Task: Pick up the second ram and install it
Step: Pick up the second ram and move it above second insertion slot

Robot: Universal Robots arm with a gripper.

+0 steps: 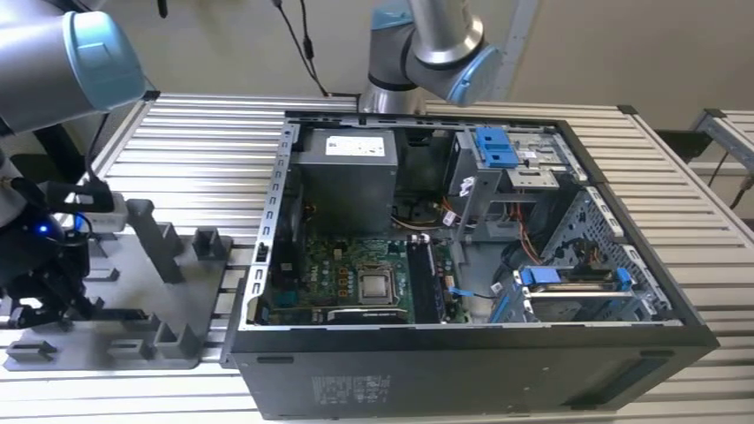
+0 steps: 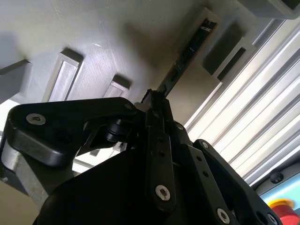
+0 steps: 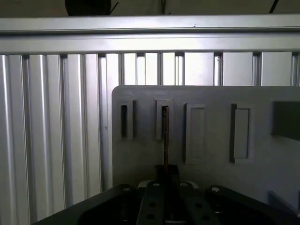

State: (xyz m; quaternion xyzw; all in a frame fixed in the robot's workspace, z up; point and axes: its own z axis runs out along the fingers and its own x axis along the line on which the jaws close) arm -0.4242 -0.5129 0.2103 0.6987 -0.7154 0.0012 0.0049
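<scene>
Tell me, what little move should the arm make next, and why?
Probably lift straight up: the end effector looks closed on the slim dark circuit-board strip, whose far end sits slotted into the grey plastic tray, so sideways pulling might jam it.

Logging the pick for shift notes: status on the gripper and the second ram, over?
Gripper shut on the second ram, at its near end. It stands in a slot of the grey tray. Nothing seen in the way.
</scene>
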